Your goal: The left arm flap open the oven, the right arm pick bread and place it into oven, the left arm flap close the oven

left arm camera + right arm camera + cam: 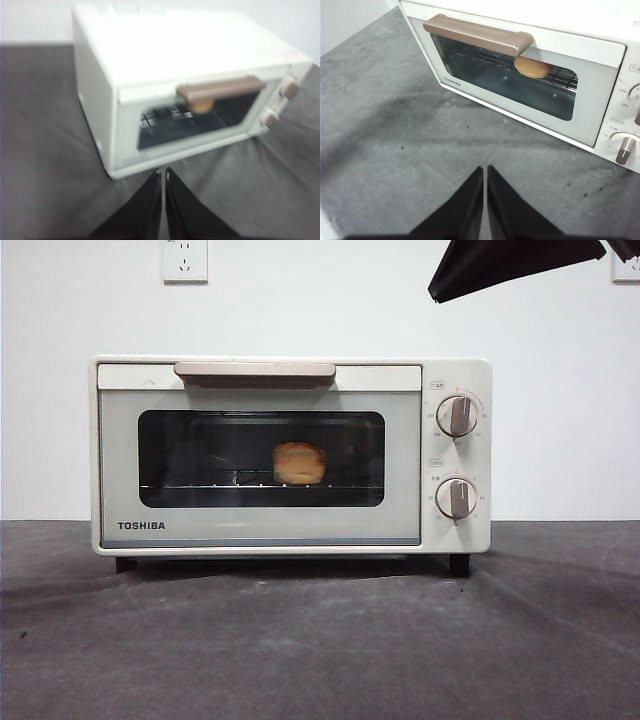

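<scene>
The table point(320, 640), covered in dark grey, carries the oven point(290, 455), a cream TOSHIBA model standing square on its feet with the door shut and the bar handle point(255, 371) level across the top. Two knobs point(457, 415) sit one above the other on its control panel. Behind the dark glass the bread point(299, 463) rests on the wire rack point(260, 485), near the middle of the window.

The left gripper point(163, 172) hangs above the table in front of the oven's door, its two black jaws pressed nearly together with only a thin slit between them and nothing held. The oven lies just ahead of the jaw tips, apart from them, its view blurred. The right gripper point(485, 169) is likewise poised over bare cloth, jaws narrowed to a sliver and empty, the door and handle point(477, 35) well ahead of its tips and the bread point(532, 67) visible through the glass beyond. In the front view a black arm tip point(510, 265) juts in at the top right corner, clear of the oven; it is the right arm.
</scene>
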Controlling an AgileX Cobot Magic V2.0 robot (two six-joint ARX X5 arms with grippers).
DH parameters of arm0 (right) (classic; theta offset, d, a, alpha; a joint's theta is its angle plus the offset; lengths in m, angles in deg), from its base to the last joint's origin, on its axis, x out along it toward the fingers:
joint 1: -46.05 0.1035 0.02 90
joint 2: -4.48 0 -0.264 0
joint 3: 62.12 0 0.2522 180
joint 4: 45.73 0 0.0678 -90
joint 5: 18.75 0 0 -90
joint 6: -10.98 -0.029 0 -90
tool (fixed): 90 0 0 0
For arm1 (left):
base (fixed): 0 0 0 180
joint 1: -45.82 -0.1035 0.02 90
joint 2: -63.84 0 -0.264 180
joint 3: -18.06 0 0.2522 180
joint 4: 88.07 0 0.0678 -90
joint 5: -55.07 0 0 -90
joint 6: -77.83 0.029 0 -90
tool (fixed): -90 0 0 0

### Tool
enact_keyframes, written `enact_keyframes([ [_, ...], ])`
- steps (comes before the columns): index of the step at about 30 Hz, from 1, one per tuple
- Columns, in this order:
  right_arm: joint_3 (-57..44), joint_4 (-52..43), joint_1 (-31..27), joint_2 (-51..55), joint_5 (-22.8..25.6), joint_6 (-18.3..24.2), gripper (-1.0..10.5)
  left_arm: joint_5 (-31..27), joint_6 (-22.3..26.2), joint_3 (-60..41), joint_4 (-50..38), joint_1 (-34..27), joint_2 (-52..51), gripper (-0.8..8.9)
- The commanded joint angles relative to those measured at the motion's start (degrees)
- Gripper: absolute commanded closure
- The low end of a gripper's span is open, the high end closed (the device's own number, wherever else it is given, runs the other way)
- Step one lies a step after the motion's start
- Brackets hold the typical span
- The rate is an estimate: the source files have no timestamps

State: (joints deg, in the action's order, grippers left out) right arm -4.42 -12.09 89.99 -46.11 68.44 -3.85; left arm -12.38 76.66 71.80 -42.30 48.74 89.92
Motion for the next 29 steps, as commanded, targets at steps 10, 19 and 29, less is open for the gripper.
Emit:
enact_keyframes([
  [10, 0.5, -0.61, 0.61, -0.24, 0.22, 0.46, 9.4, -9.75, 4.83, -10.6, -11.74, -6.58, -16.63, 7.85],
  [19, 0.5, -0.61, 0.61, -0.24, 0.22, 0.46, 9.4, -10.01, 4.83, -28.24, -21.84, -8.11, -24.98, 7.85],
  [29, 0.5, -0.61, 0.61, -0.24, 0.24, 0.46, 9.4, -11.02, 4.94, -36.96, -22.91, -8.11, -25.9, 7.85],
])
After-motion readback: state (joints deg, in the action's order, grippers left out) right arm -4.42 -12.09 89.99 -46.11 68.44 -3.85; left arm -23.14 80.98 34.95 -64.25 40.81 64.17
